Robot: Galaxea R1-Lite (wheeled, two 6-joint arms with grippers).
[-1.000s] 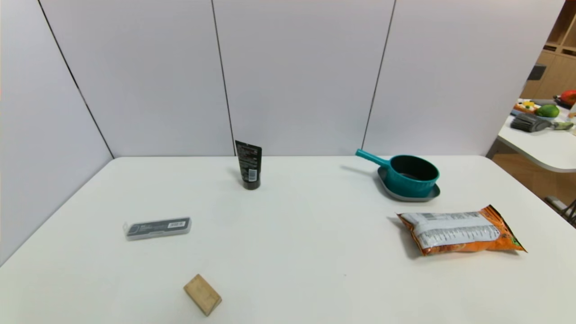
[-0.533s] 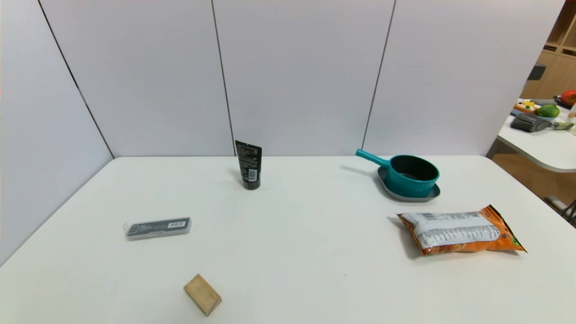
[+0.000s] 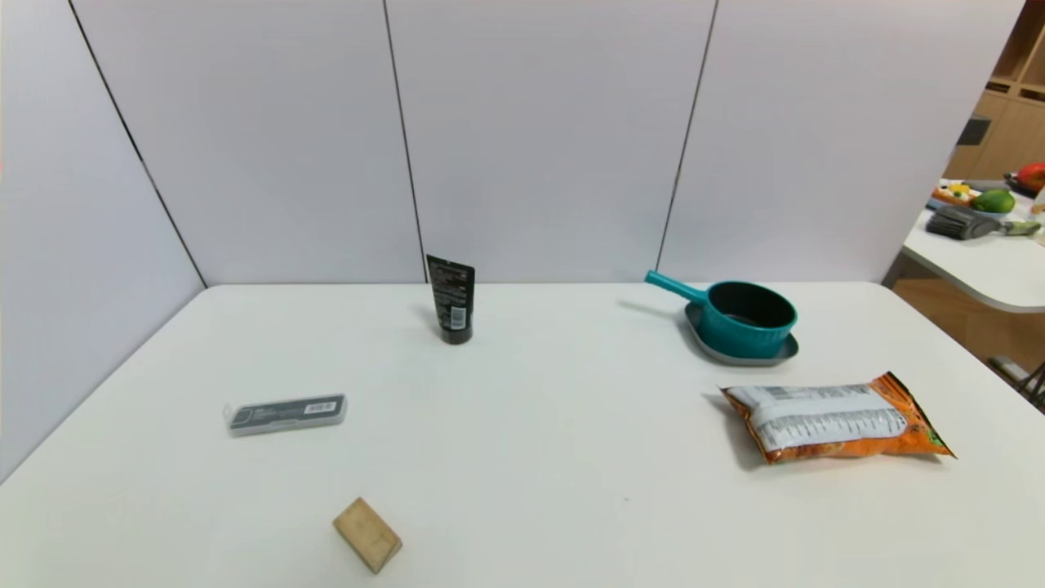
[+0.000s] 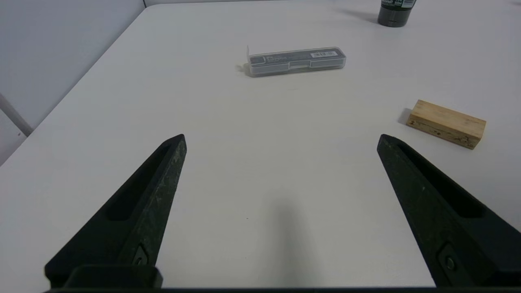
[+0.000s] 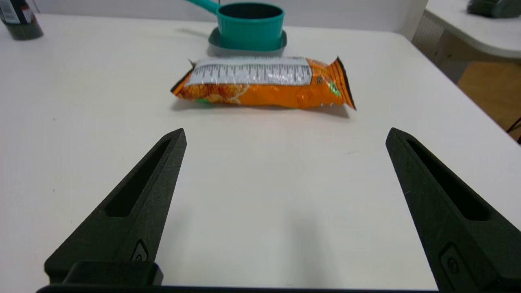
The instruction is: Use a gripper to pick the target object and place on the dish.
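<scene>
- teal saucepan sits on the grey dish, far right of the white table, handle pointing left and away, so we judge the place step already done
- in the right wrist view pan looks upright and fully inside the dish rim, nothing touching it
- right gripper is low over the near right table, fingers spread wide, holding nothing; the orange snack bag lies between it and the dish
- left gripper is low over the near left table, fingers wide apart too, empty
- neither arm shows in the head view, we read both as pulled back to the near edge
- other stuff: black tube standing far centre, clear plastic case on the left, wooden block near left, all well apart from the dish
- risk 1: if we reach again with the right arm straight ahead, the snack bag is in the line and could get shoved into the dish, knocking the pan off
- risk 2: handle sticks out past the dish on the left, a low sweep from the centre could catch it and spin or tip the pan
- risk 3: pan nearly fills the dish, so small nudge could put its base on the rim and leave it tilted
- risk 4: left gripper moving forward low could hit the block or the case
- safest call we think is no more contact with pan or dish
</scene>
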